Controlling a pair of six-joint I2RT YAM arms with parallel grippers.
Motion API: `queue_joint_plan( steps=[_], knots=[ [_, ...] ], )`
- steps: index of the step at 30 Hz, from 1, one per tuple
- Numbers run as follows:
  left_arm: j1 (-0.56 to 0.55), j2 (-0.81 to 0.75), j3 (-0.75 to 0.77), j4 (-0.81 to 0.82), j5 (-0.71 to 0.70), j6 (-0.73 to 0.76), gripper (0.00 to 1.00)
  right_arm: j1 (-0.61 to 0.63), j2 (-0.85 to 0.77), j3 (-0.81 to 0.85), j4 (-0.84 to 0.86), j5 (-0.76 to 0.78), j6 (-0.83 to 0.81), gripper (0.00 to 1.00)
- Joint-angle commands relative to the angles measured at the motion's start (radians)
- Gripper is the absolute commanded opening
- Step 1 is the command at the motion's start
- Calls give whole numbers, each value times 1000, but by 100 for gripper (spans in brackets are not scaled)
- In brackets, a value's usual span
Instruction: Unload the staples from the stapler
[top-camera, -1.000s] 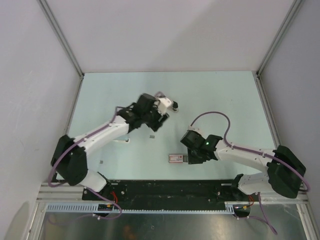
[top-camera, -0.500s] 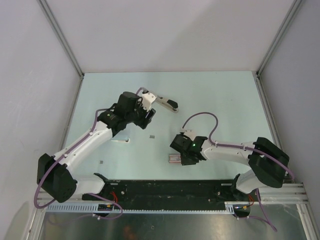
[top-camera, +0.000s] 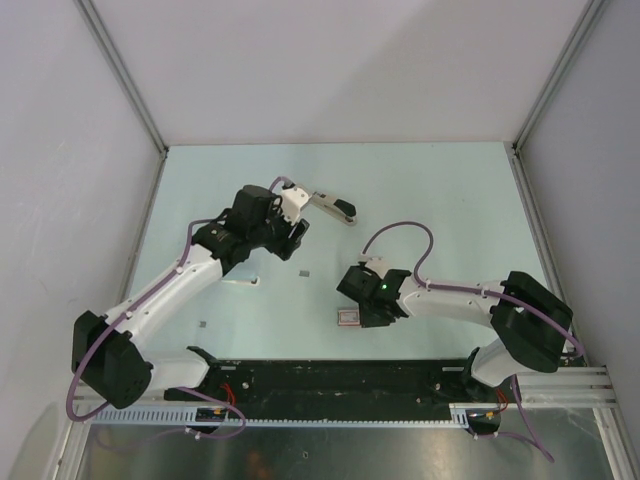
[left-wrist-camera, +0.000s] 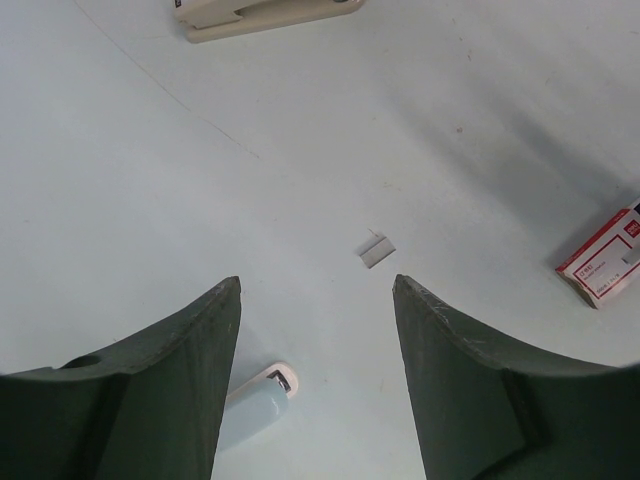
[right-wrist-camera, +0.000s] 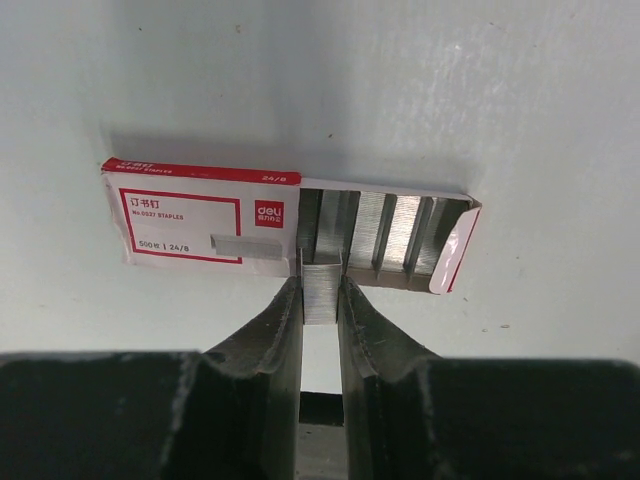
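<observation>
The stapler (top-camera: 330, 205), pale with a black upper part, lies on the table just right of my left gripper (top-camera: 290, 232). It shows at the top edge of the left wrist view (left-wrist-camera: 265, 12). My left gripper (left-wrist-camera: 316, 285) is open and empty, above the table. My right gripper (right-wrist-camera: 321, 300) is shut on a short strip of staples (right-wrist-camera: 321, 290) and holds it at the open end of the red-and-white staple box (right-wrist-camera: 200, 215). The box's open tray holds several staple strips (right-wrist-camera: 385, 235). In the top view the right gripper (top-camera: 362, 312) covers part of the box (top-camera: 349, 317).
A loose bit of staples (left-wrist-camera: 375, 250) lies on the table between the arms (top-camera: 304, 273). A small white and pale blue piece (left-wrist-camera: 255, 400) (top-camera: 240, 282) lies by the left fingers. A tiny speck (top-camera: 203, 323) lies at the near left.
My left gripper has drawn back to the left, away from the stapler, which stays on the table. My right gripper has moved only slightly, still at the staple box.
</observation>
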Motion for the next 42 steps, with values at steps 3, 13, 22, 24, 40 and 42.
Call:
queue_joint_plan(
  steps=[3, 13, 22, 24, 40, 42],
  knots=[
    [9, -31, -8, 9, 35, 26, 67, -9, 3, 36, -17, 38, 6, 0],
    [11, -33, -12, 8, 45, 22, 67, -12, 8, 36, -25, 40, 5, 0],
    [11, -36, -12, 9, 55, 18, 67, -13, 12, 36, -27, 39, 2, 9],
    [11, -38, -13, 9, 58, 17, 67, -14, 12, 36, -28, 41, 5, 10],
    [12, -44, -12, 9, 67, 17, 67, -7, -6, 28, -24, 44, 15, 27],
    [13, -45, -14, 8, 67, 16, 67, -6, -6, 28, -23, 45, 15, 28]
  ],
)
